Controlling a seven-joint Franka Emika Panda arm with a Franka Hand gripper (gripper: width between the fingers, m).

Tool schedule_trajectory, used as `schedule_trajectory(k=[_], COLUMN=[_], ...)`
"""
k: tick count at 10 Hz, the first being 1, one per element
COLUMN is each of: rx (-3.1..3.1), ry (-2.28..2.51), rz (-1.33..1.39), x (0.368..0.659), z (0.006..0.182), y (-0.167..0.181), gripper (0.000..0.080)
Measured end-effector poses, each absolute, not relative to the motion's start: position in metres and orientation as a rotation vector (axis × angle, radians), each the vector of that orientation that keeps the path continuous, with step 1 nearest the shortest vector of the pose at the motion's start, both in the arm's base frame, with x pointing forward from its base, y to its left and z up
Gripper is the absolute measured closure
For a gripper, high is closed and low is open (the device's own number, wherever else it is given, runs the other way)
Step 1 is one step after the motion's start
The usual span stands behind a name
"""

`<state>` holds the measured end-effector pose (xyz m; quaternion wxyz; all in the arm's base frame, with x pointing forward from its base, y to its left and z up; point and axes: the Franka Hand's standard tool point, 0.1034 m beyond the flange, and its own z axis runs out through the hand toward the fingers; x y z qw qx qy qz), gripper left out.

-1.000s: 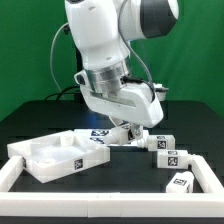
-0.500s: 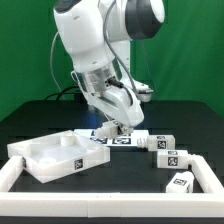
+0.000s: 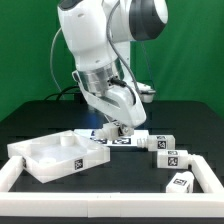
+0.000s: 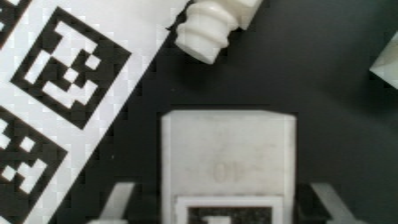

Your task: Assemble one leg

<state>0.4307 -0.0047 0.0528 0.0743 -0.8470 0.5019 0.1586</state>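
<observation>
We see the fingers [image 4: 121, 203] closed, one on each side of the leg [image 4: 228, 150], gripping it. The gripper [image 3: 116, 131] hangs low, just beside the tabletop slab [image 3: 55, 152]. Other legs [image 3: 170, 157] lie toward the exterior view's right.

Hidden, cropped, blurred
Mid-bench, gripper [image 3: 117, 129] fingertips small, but closed on a leg. Wrist view: leg [image 4: 228, 160] and marker sheet tags [image 4: 54, 70] cropped at frame edges, soft-focus.
</observation>
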Motion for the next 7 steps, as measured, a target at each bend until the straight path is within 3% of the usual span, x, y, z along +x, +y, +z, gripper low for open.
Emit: schedule_trajectory(k=[3,7], rx=[-2.536,-2.511], ry=[1.595,1.651], rz=[0.495,0.503], x=[0.391,0.375], z=[0.028,0.009], y=[-0.009,-0.011], gripper=[0.0518,0.0518])
